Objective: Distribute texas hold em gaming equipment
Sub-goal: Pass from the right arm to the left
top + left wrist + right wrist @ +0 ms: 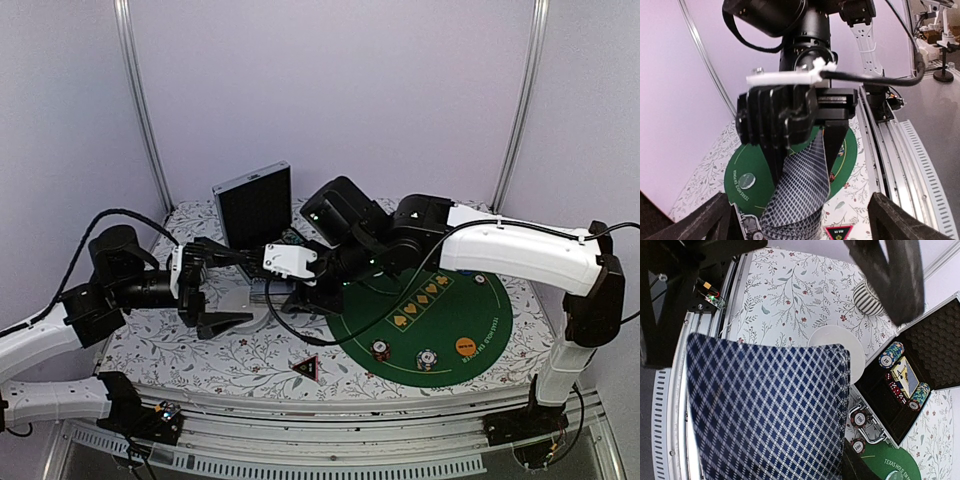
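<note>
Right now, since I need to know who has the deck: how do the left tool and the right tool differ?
The left tool stands wide open, holding nothing; the right tool is clamped on a stack of playing cards. The left tool reaches in from the left, the right tool from over the green mat. Both are black, two-fingered, and face each other closely.

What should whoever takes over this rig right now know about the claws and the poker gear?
Right claw: shut on a deck of playing cards, off the table.
Left claw: open, empty, beside that deck.
Done: a few chips and an orange disc lie on the green mat; black triangle beside it.
Left: no cards dealt yet; more chips sit in the open case.
</note>
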Robot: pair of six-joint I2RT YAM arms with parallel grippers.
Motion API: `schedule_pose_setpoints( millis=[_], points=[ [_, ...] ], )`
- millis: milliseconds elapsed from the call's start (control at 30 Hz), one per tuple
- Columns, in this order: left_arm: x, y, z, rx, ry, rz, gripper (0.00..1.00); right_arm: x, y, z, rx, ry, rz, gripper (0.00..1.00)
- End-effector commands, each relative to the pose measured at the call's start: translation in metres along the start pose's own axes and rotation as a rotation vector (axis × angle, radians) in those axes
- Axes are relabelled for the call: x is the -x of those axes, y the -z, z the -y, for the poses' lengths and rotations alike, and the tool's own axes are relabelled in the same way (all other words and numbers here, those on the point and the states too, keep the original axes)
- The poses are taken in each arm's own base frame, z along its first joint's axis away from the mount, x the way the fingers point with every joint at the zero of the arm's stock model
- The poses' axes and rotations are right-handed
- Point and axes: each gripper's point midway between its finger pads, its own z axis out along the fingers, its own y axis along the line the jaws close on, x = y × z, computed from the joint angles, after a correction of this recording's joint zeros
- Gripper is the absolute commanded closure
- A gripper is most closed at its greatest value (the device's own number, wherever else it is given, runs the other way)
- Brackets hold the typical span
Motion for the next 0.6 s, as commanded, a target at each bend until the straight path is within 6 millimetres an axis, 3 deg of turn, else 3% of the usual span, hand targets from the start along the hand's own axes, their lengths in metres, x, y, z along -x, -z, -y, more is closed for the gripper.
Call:
schedule_pose_setpoints(
  millis=[0,233,567],
  points=[
    [-0.005,0.008,0.005,0.01,-0.109,-0.057,0.02,-0.012,-0.014,-0.001,0.024,-0.022,-0.02,0.68],
    [-0.014,0.008,0.018,-0.07,-0.276,-0.099,0.04,-0.013,-0.012,-0.004,0.051,-0.035,-0.011,0.69],
    [-0.029,-0.023,0.019,-0.149,-0.34,-0.164,0.16,-0.004,-0.005,-0.006,0.071,-0.024,0.02,0.69]
  ],
)
